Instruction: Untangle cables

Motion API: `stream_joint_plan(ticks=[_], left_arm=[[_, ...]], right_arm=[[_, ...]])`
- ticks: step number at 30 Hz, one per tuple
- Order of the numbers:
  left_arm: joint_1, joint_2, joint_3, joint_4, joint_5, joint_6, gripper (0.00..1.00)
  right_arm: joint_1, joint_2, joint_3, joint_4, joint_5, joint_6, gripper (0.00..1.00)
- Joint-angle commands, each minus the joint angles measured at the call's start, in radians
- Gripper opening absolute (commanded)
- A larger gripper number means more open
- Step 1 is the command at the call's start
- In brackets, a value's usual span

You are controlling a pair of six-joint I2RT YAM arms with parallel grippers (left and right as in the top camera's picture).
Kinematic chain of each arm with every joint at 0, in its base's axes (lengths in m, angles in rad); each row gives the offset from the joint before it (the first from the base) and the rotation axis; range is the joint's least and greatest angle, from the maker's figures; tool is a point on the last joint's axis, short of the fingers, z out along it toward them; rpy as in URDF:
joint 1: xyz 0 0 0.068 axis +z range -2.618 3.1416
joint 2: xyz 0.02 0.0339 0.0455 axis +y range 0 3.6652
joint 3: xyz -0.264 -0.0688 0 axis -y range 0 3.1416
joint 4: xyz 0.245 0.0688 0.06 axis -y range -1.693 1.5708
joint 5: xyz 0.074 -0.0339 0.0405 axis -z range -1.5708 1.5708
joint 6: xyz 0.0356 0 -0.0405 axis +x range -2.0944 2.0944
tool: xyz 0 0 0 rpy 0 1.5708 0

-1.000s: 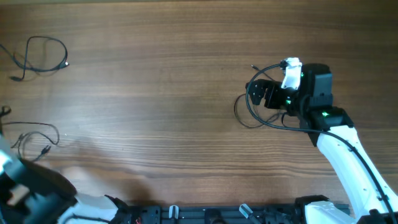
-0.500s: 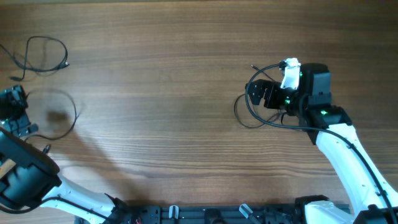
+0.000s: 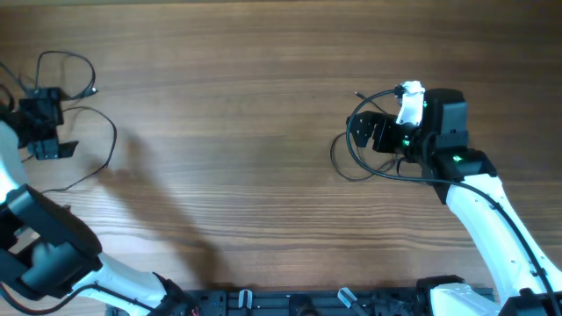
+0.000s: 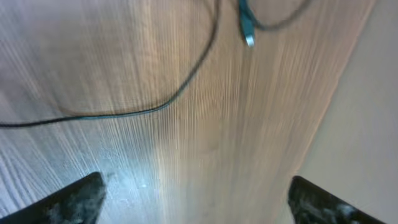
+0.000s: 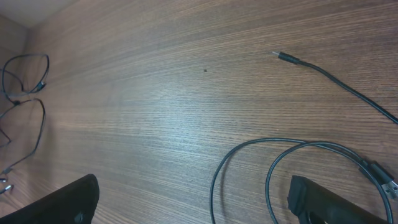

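At the 9 o'clock edge of the table [image 3: 246, 132], the left gripper [image 3: 48, 123] is hovering with its fingers spread wide, gripping nothing. The first cable [image 3: 77, 55] is lying as a loose loop at its 1 o'clock; the second cable [image 4: 124, 112] is arcing from its 3 o'clock round to 5 o'clock. Towards the table's 3 o'clock, the right gripper [image 3: 373, 132] is holding its fingers apart above the third cable [image 5: 267, 141], which is looping out at its 8 o'clock
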Motion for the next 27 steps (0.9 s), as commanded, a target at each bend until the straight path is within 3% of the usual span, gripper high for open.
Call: stream_joint_plan(ticks=[1,3,4,6,10,15,18,21,22,24,27], left_arm=[[-0.101,-0.014,0.002,0.031,-0.170,0.339,0.97],[-0.150,-0.014,0.002,0.053,-0.319,0.451,1.00],[-0.183,-0.014,0.002,0.052,-0.484,0.447,1.00],[-0.208,-0.014,0.002,0.047,-0.607,0.428,1.00],[-0.216,-0.014,0.002,0.008,-0.613,0.465,0.99],[-0.213,-0.014,0.002,-0.159,-0.611,0.457,0.99],[-0.197,-0.014,-0.025,-0.217,-0.517,0.290,0.98],[-0.193,-0.014,-0.060,-0.188,-0.216,0.275,1.00],[-0.196,-0.014,-0.071,-0.175,-0.178,0.298,1.00],[-0.198,-0.014,-0.097,-0.151,-0.214,0.241,0.98],[-0.186,-0.014,-0.146,-0.154,-0.438,-0.174,1.00]], right_arm=[[0.004,0.013,0.018,0.005,0.006,-0.018,1.00],[0.004,0.013,0.016,0.003,0.006,-0.017,1.00],[0.004,0.013,0.015,-0.002,0.006,-0.017,1.00],[0.004,0.013,0.015,-0.011,0.006,-0.017,1.00],[0.004,0.013,0.014,-0.018,0.006,-0.017,1.00],[0.004,0.017,0.008,-0.022,0.028,-0.019,1.00],[0.004,0.029,0.008,-0.024,0.038,-0.019,1.00],[0.004,0.045,0.008,-0.021,0.038,-0.019,1.00],[0.004,0.052,0.008,-0.021,0.038,-0.019,1.00],[0.004,0.063,0.008,-0.022,0.037,-0.019,1.00],[0.004,0.086,0.008,-0.027,0.037,-0.018,1.00]])
